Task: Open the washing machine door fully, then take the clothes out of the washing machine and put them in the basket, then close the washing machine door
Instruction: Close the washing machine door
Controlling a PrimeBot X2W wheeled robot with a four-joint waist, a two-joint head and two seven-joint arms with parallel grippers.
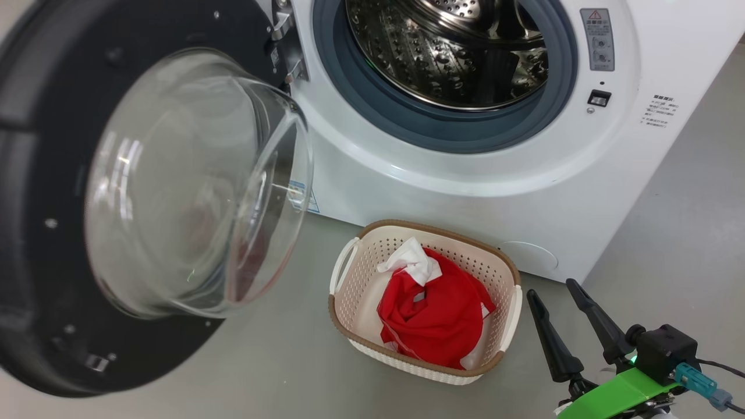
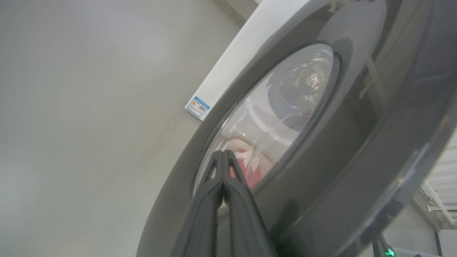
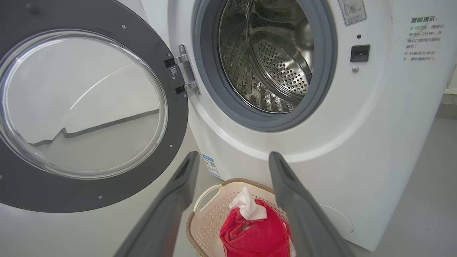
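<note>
The washing machine door stands swung open at the left, its glass bowl bulging toward the white washing machine. No fabric shows in the visible part of the steel drum. The red and white clothes lie in the cream basket on the floor before the machine. My right gripper is open and holds nothing, just right of the basket; its wrist view looks down on the basket and clothes. My left gripper is shut at the door's outer face, low on the window.
Grey floor spreads around the basket and right of the machine. The open door overhangs the floor left of the basket. A blue label sits low on the machine's front, and a dark latch slot lies right of the drum opening.
</note>
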